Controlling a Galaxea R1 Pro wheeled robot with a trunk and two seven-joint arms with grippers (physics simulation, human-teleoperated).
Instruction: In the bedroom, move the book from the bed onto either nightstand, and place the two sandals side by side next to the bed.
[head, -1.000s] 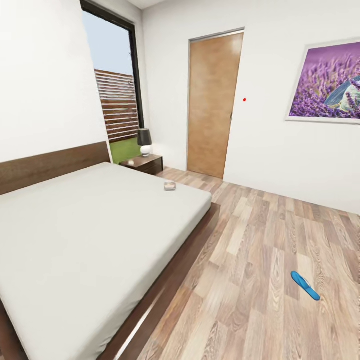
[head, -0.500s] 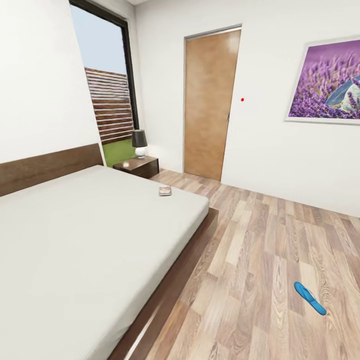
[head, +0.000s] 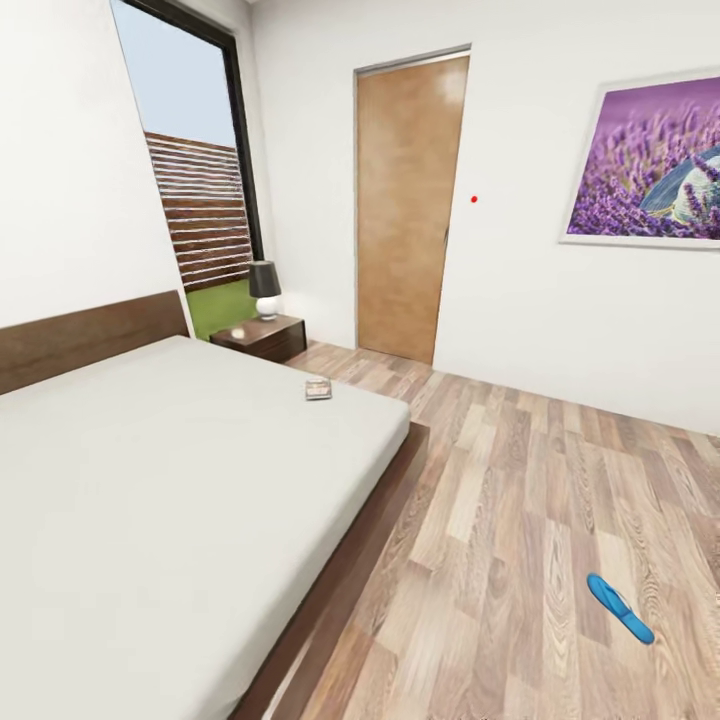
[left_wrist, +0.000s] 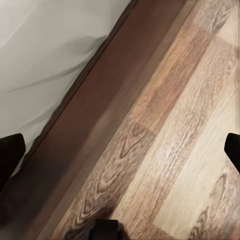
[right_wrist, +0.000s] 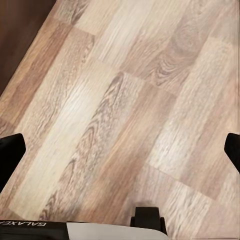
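Observation:
The book (head: 318, 389) lies flat on the grey mattress of the bed (head: 150, 480), near its far right corner. Beyond that corner a dark nightstand (head: 258, 338) stands by the window. One blue sandal (head: 620, 607) lies on the wood floor at the lower right, well away from the bed. In the left wrist view my left gripper (left_wrist: 120, 150) is open above the bed's brown frame (left_wrist: 85, 130) and the floor beside it. My right gripper (right_wrist: 120, 150) is open over bare floor planks (right_wrist: 125, 100), with nothing between its fingers.
A black-shaded lamp (head: 264, 288) and a small pale object stand on the nightstand. A wooden door (head: 410, 205) is shut in the far wall, with a purple framed picture (head: 650, 160) to its right. A tall window (head: 195, 190) is behind the nightstand. Open floor runs right of the bed.
The whole head view has shifted: bed, door and book sit further left and the sandal lower, so the camera has moved forward and turned. The book and the sandal lie where they lay.

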